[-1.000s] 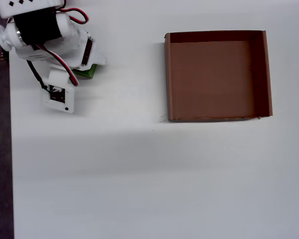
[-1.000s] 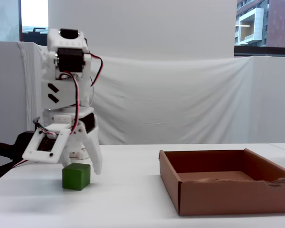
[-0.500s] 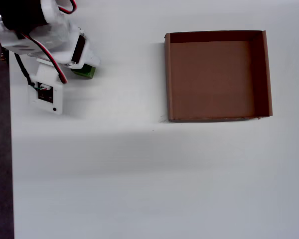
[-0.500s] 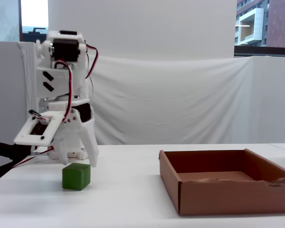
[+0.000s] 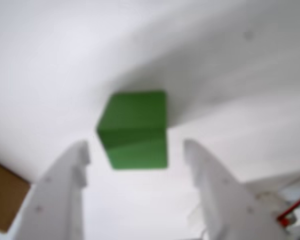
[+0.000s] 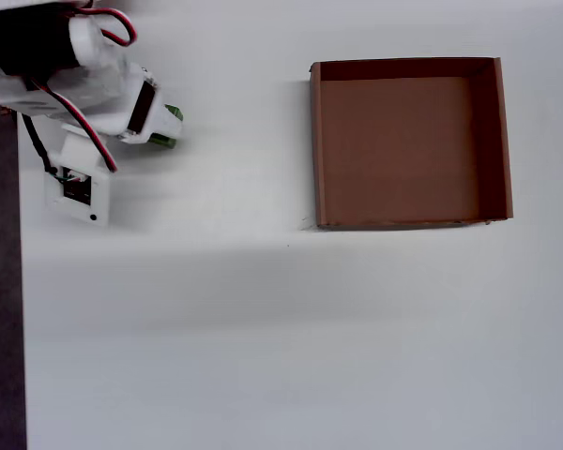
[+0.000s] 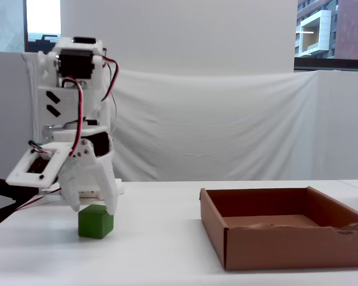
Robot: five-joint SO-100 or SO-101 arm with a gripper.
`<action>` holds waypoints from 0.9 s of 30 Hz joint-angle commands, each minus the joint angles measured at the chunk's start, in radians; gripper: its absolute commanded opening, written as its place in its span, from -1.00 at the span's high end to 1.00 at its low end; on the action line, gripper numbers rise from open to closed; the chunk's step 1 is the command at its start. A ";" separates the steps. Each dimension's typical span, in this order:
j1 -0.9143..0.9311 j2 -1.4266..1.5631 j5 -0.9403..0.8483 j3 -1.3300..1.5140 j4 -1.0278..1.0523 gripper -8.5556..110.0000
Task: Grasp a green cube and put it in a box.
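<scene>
**Cube sits ahead of the spread jaws**

Wrist view: the gripper (image 5: 135, 150) is spread and empty, the green cube (image 5: 135, 131) just beyond its tips, centred.

Overhead view: the cube lies on the table, far left of the box (image 6: 319, 150).

Fixed view: the fingertips straddle the cube's top.

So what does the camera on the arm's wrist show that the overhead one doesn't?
Only the wrist view shows the open end effector with its fingers apart, framing the whole green cube. Only the overhead view shows the entire cardboard box, empty, and the arm hiding most of the cube. Both show the white table and the cube.
</scene>
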 commanded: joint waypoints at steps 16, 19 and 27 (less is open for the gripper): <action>-0.020 0.011 0.003 -0.051 -0.020 0.47; -0.020 0.000 0.003 -0.046 -0.023 0.47; -0.025 -0.037 0.005 -0.055 -0.026 0.48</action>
